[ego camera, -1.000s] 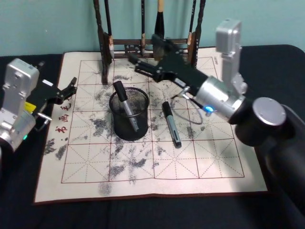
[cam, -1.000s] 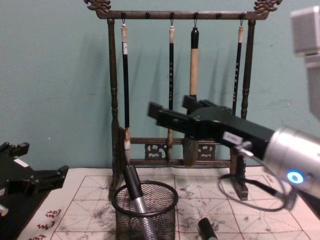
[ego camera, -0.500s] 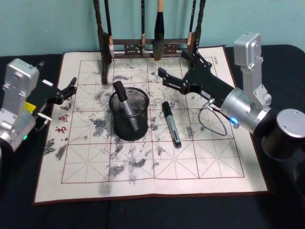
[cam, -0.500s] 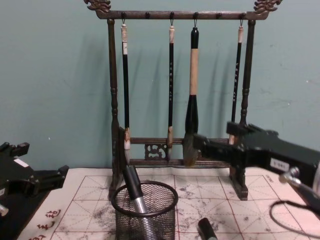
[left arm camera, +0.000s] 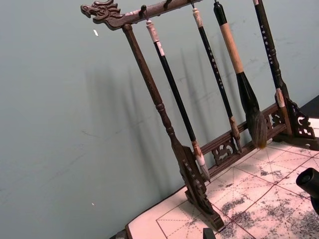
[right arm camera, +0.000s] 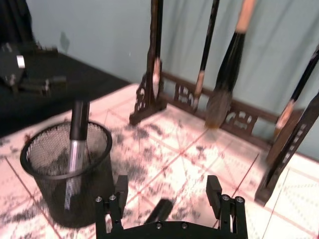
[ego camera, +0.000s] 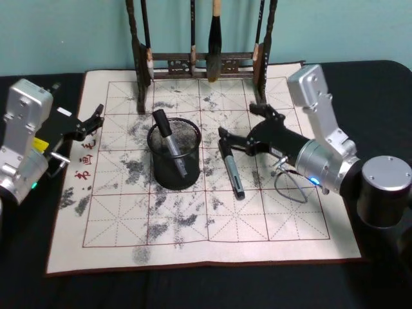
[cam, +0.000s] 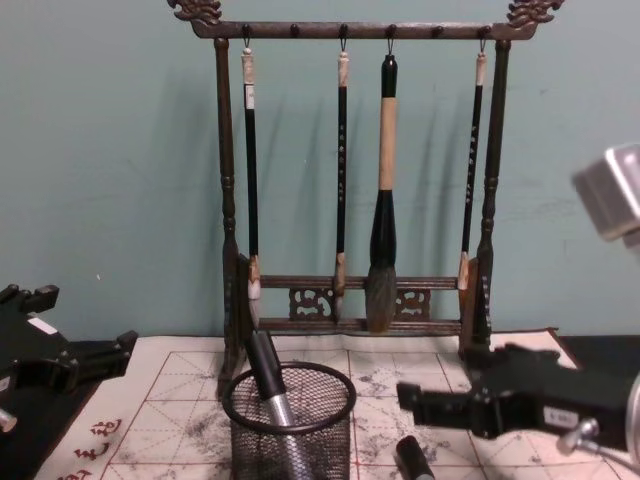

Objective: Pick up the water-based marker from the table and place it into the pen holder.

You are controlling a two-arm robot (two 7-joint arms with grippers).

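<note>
A dark water-based marker [ego camera: 231,167] lies on the white mat of the table [ego camera: 257,219], just right of the black mesh pen holder [ego camera: 174,168]. A second marker [ego camera: 168,141] leans inside that holder. My right gripper [ego camera: 239,122] hangs open low over the far end of the lying marker. In the right wrist view the marker's cap [right arm camera: 158,211] sits between and below the open gripper [right arm camera: 167,191] fingers, with the pen holder [right arm camera: 94,184] beside it. From the chest view the right gripper [cam: 445,385] hovers just above the marker's tip [cam: 412,460]. My left gripper [ego camera: 90,122] rests open at the mat's left edge.
A tall dark wooden brush rack [ego camera: 199,61] with several hanging brushes stands along the mat's far edge, close behind the right gripper. The front quarter of the mat is bare apart from ink stains. A loop of cable [ego camera: 290,187] hangs off the right wrist.
My right gripper has pulled back from the brush rack and dropped low over the far end of the marker lying on the mat. The left arm has stayed put.
</note>
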